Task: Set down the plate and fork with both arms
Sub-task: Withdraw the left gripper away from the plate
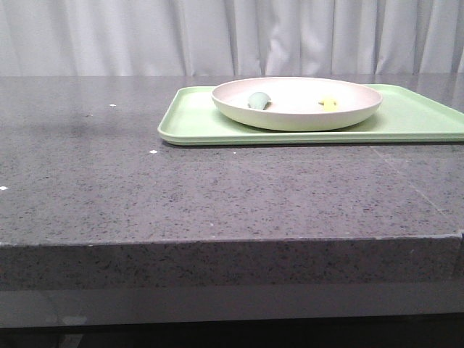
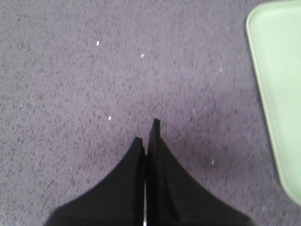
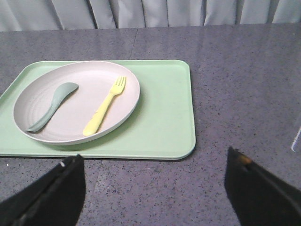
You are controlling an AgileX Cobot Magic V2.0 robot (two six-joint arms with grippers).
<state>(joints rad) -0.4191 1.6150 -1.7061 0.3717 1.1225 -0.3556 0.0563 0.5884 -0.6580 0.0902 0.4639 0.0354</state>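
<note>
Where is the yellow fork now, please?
The fork lies inside the plate on the green tray, beside the grey-green utensil; in the front view it sits right of centre.

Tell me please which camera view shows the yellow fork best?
The right wrist view. It looks down on the fork and shows it whole, tines and handle, lying in the plate beside a grey-green utensil. The front view shows only a small yellow bit above the plate rim. The left wrist view does not show it.

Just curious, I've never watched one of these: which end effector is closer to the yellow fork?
Probably the right end effector, open, facing the fork on the plate. The left end effector, shut, hangs over bare table beside the tray.
</note>
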